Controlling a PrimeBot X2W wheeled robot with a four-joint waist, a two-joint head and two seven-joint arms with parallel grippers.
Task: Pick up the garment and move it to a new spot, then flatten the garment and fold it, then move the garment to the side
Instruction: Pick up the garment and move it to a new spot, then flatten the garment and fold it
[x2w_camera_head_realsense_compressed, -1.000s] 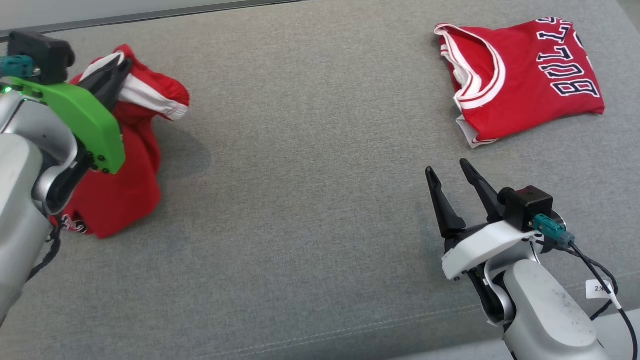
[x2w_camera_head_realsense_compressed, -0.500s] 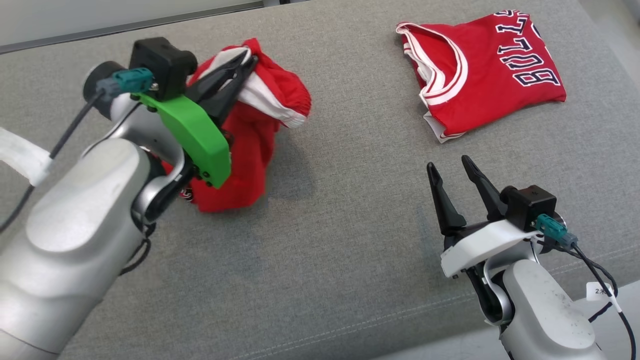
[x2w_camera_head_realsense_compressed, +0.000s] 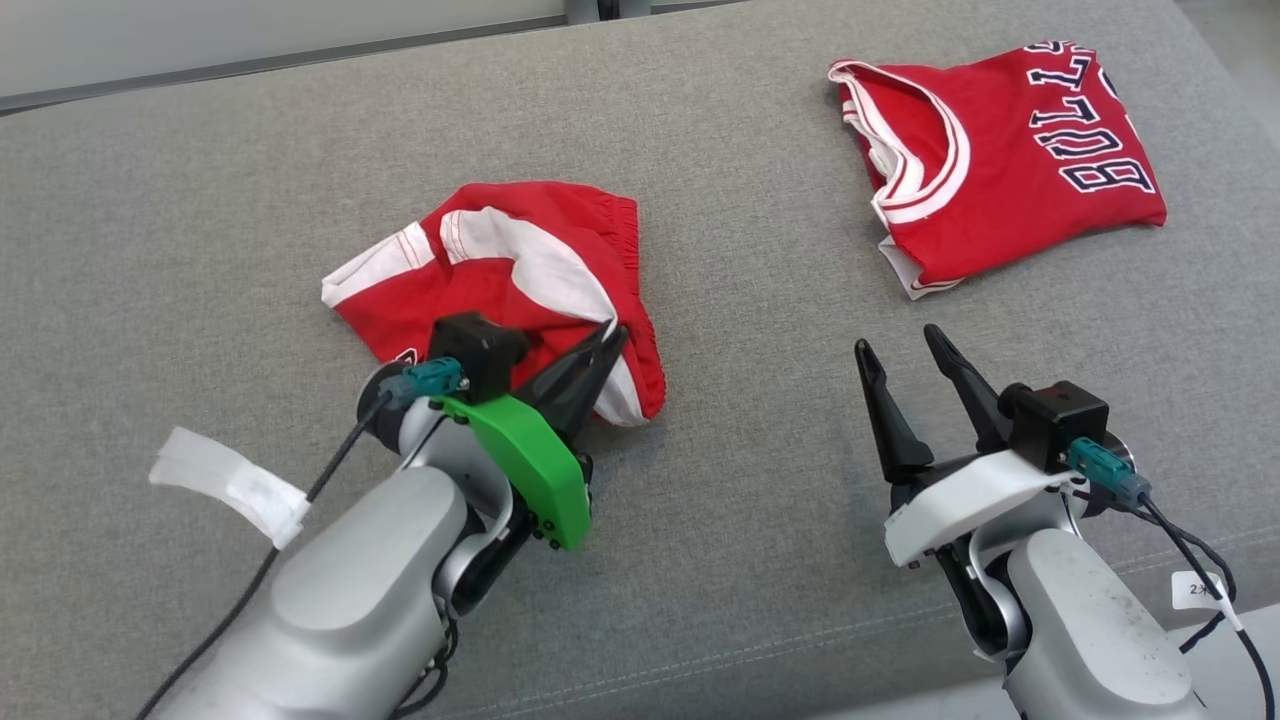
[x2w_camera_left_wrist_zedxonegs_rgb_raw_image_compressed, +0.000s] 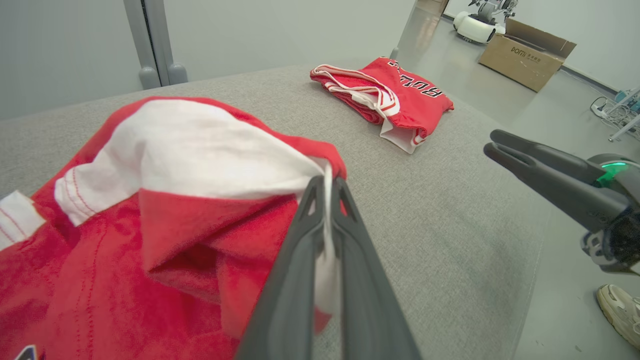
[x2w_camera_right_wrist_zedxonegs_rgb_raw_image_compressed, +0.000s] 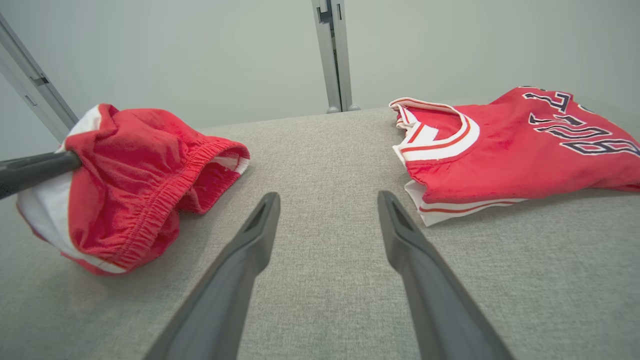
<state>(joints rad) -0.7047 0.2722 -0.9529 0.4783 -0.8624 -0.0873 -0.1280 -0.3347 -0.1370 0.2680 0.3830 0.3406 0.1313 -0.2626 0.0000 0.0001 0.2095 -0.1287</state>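
The garment (x2w_camera_head_realsense_compressed: 500, 255) is a pair of red shorts with white trim and an elastic waistband. It lies crumpled on the grey cushioned surface (x2w_camera_head_realsense_compressed: 720, 420), left of centre. My left gripper (x2w_camera_head_realsense_compressed: 612, 335) is shut on the white hem at the garment's near right edge. In the left wrist view a strip of white cloth of the garment (x2w_camera_left_wrist_zedxonegs_rgb_raw_image_compressed: 175, 145) runs between the closed fingers of the left gripper (x2w_camera_left_wrist_zedxonegs_rgb_raw_image_compressed: 325, 182). My right gripper (x2w_camera_head_realsense_compressed: 895, 345) stands open and empty to the right, above bare surface. The right wrist view shows the right gripper (x2w_camera_right_wrist_zedxonegs_rgb_raw_image_compressed: 327, 197) between the garment (x2w_camera_right_wrist_zedxonegs_rgb_raw_image_compressed: 140, 165) and a jersey.
A folded red jersey (x2w_camera_head_realsense_compressed: 1010, 160) with dark lettering lies at the back right. The surface's front edge (x2w_camera_head_realsense_compressed: 800, 650) runs just below both arms. Beyond the right end of the surface are floor, a cardboard box (x2w_camera_left_wrist_zedxonegs_rgb_raw_image_compressed: 525, 52) and a pale shoe (x2w_camera_left_wrist_zedxonegs_rgb_raw_image_compressed: 617, 310).
My left gripper has carried the garment from the far left toward the middle and lowered it; it is still bunched up, its near right part held off the surface. The head camera shifted. The right gripper stayed put.
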